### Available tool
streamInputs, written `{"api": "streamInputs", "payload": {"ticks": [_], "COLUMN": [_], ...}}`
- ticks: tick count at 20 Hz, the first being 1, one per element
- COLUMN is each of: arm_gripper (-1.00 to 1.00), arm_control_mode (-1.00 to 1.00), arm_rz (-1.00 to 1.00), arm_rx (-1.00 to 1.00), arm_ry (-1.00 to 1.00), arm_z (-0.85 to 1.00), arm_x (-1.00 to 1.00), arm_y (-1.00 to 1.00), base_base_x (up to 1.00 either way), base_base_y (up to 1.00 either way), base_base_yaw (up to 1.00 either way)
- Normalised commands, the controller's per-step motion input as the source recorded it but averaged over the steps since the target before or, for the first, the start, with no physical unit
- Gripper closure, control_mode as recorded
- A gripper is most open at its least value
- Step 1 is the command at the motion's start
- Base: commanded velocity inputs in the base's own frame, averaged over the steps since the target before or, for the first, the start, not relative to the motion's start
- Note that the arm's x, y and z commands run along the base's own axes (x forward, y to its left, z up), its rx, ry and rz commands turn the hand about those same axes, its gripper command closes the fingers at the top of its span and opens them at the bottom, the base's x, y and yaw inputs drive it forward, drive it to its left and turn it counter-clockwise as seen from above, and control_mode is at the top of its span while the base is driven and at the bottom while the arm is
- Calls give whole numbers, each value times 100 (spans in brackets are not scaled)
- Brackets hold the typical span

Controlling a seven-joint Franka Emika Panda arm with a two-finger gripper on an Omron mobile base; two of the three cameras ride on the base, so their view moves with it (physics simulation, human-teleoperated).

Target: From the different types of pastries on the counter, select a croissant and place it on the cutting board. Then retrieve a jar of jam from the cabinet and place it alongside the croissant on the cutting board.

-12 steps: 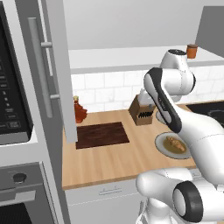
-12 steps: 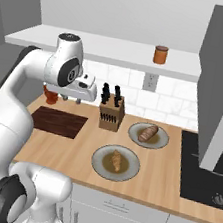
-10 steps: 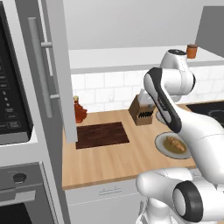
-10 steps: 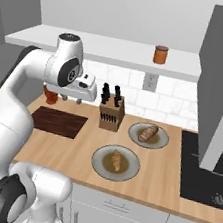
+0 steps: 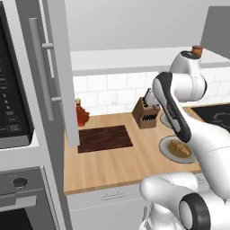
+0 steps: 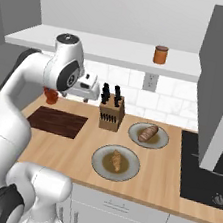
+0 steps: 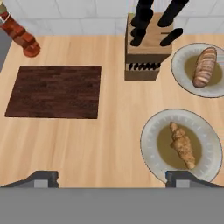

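The golden-tan croissant (image 7: 183, 145) (image 6: 115, 160) (image 5: 180, 147) lies on a round pale plate (image 7: 151, 131) near the counter's (image 6: 169, 180) front edge. A darker oblong pastry (image 7: 204, 66) (image 6: 148, 133) rests on a second plate behind it. The dark cutting board (image 7: 54, 92) (image 6: 56, 121) (image 5: 104, 138) lies bare to the left. My gripper (image 7: 113, 179) (image 6: 87, 94) hovers high over the counter, open and holding nothing, between board and croissant plate. The orange jar of jam (image 6: 161, 54) (image 5: 196, 50) stands on the white shelf, beside the grey cabinet door (image 5: 49, 76).
A knife block (image 7: 148, 43) (image 6: 111, 112) stands behind the croissant plate by the tiled wall. A reddish-brown bottle (image 7: 19, 35) (image 5: 81, 113) sits behind the board's far left corner. A black cooktop (image 6: 206, 168) lies at the right, an oven unit (image 5: 13, 112) at the left.
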Motion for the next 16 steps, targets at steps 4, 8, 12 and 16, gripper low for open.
{"api": "streamInputs", "payload": {"ticks": [4, 8, 12, 16], "arm_gripper": [-100, -100, -100, -100], "arm_control_mode": [-100, -100, -100, -100], "arm_rz": [-21, -6, -19, -12], "arm_rx": [0, -1, 0, 0], "arm_ry": [-39, -6, -37, -30], "arm_z": [27, -6, 93, 75], "arm_x": [-4, -19, 0, 0], "arm_y": [-37, -17, -24, -32], "base_base_x": [0, 0, 0, 0], "base_base_y": [0, 0, 0, 0], "base_base_yaw": [0, 0, 0, 0]}}
